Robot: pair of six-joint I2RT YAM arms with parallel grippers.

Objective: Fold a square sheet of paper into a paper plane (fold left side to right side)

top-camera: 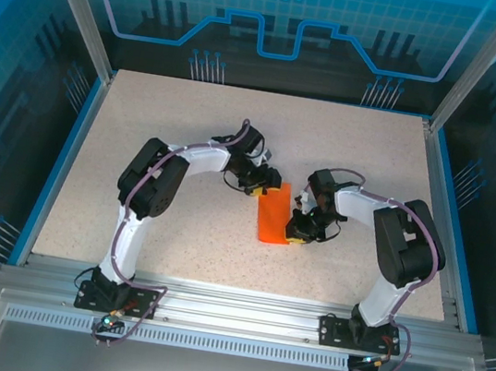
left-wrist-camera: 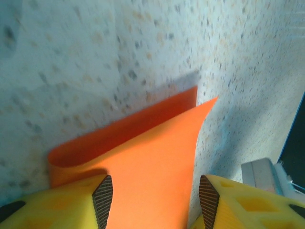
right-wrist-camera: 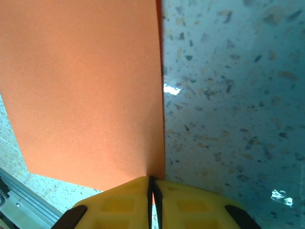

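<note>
Orange-red, the square sheet of paper [top-camera: 274,214] lies folded over on the speckled counter [top-camera: 144,133] between the two arms, with its upper layer bowed loosely above the lower. The right pincer [right-wrist-camera: 152,187] is clamped on the sheet's near right edge. The left pincer [left-wrist-camera: 155,195] stands apart, astride the far end.

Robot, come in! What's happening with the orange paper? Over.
Paper folded over, top layer bowed up. Right gripper shut on its edge. Left gripper open, astride it.
</note>
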